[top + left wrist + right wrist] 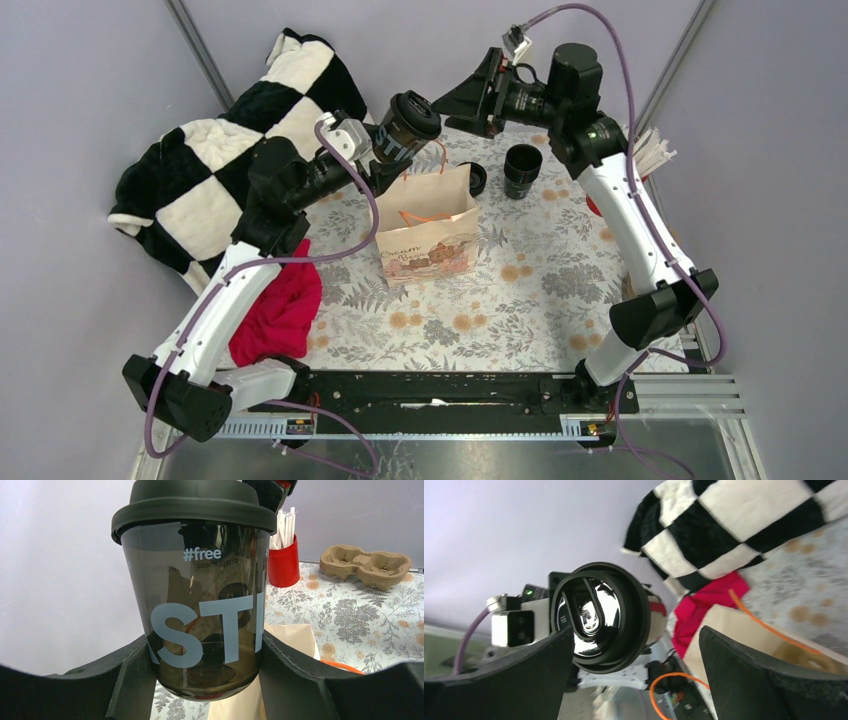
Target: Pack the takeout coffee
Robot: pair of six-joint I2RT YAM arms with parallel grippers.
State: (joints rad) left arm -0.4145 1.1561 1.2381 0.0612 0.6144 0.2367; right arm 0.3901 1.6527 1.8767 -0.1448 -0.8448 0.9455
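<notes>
The takeout coffee (pixel 408 122), a black cup with a round black lid and pale lettering, is held tilted in the air by my left gripper (pixel 390 152), which is shut on its lower body. It hangs just above the open top of the brown paper bag (pixel 430 228). In the left wrist view the cup (pixel 195 590) fills the middle between both fingers (pixel 125 680). My right gripper (pixel 460 108) is open and empty, just right of the lid. The right wrist view shows the lid (pixel 599 617) face-on between its spread fingers (pixel 774 680).
A lidless stack of black cups (pixel 522 170) and a squat stack of lids (pixel 477 178) stand behind the bag. A red cup of straws (pixel 283 562) and cardboard carriers (pixel 367 565) stand far right. A checkered blanket (pixel 240 150) and a red cloth (pixel 285 305) lie left.
</notes>
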